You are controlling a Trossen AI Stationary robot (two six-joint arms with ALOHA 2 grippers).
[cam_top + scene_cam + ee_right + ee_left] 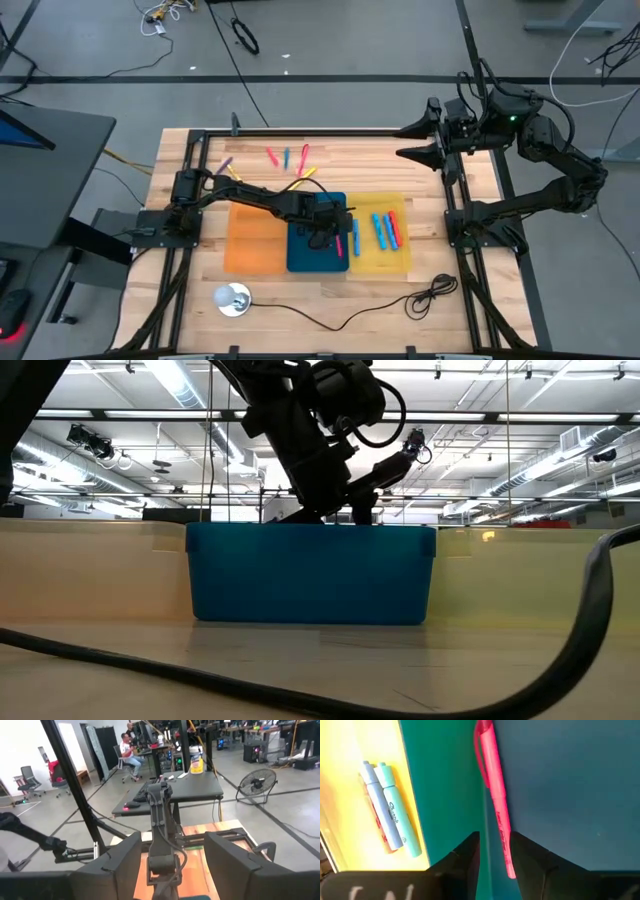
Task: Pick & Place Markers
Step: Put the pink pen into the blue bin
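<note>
While empty at far left, orange tray. Next, blue tray with pink marker against its right wall, left gripper fingers slightly parted around it. Then yellow tray with blue and red markers. Right gripper raised, half open, empty.
</note>
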